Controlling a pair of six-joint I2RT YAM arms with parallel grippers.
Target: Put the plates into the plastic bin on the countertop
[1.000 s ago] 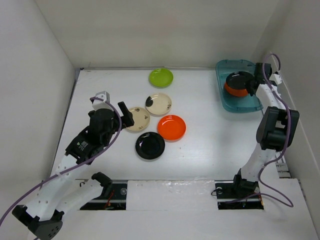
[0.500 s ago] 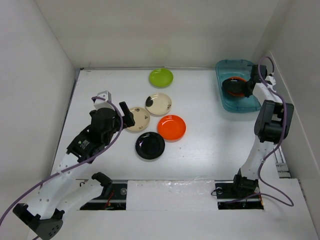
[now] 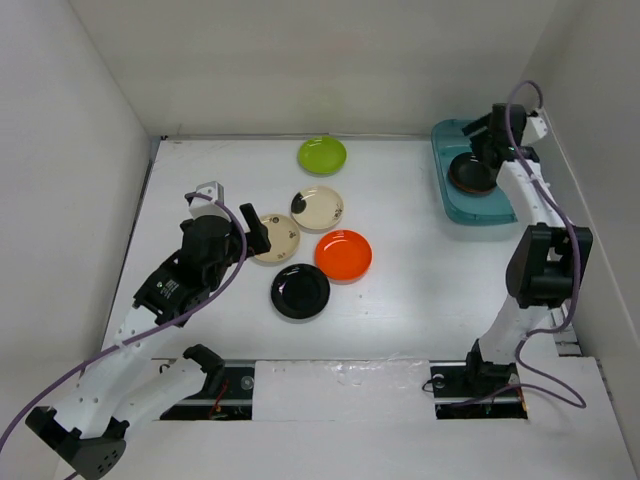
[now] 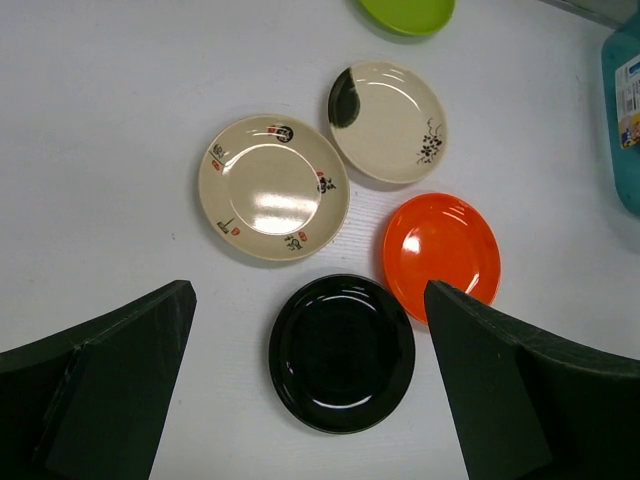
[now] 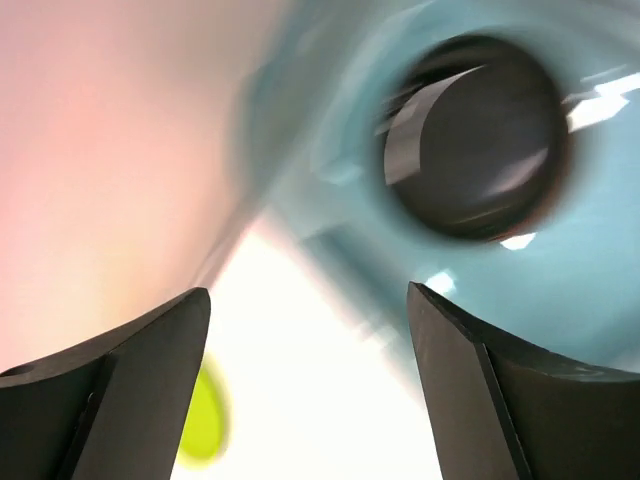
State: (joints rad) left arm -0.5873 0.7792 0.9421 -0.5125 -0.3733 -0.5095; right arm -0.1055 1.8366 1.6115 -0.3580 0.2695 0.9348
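Observation:
Five plates lie on the countertop: lime green, two cream, orange and black. A black plate rests in the teal plastic bin at the back right. My right gripper hovers open just above and behind it, holding nothing. The blurred right wrist view shows that black plate in the bin beyond the open gripper. My left gripper is open high above the countertop, left of the black plate, with the orange plate and cream plates ahead.
White walls close in the countertop on the left, back and right. The bin sits tight against the right wall. The lime green plate and a corner of the bin show at the far edge of the left wrist view.
My right gripper has opened and let go of the black plate, which now lies flat in the bin. The gripper has risen and moved toward the back. The left arm has barely moved.

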